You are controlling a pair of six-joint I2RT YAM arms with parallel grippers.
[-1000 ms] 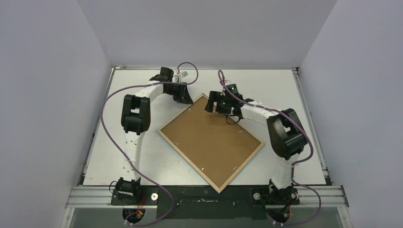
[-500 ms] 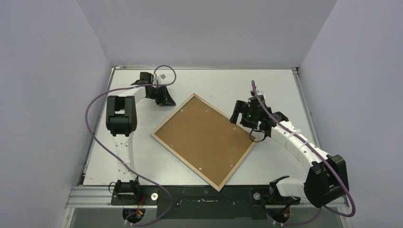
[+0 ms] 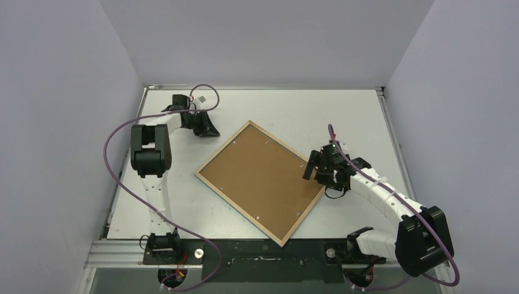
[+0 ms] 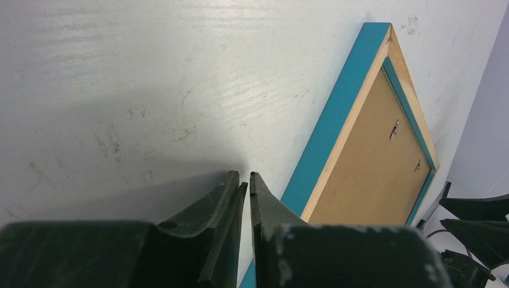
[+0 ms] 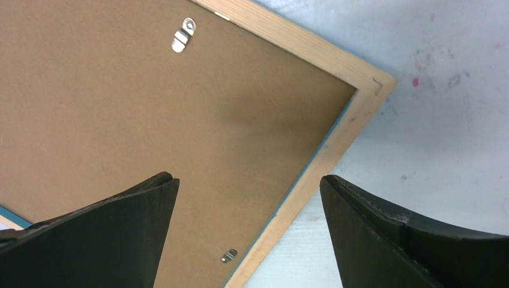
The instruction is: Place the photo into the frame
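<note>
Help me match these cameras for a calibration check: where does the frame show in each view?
Top external: the frame lies at centre, turned diagonally, back up.
Left wrist: right side, its blue edge slanting upward.
Right wrist: fills the upper left, corner at upper right.
Shared landmark: brown backing board with metal clips.

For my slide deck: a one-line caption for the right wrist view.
Open right end effector over a corner of the face-down frame, its brown backing board showing.
</note>
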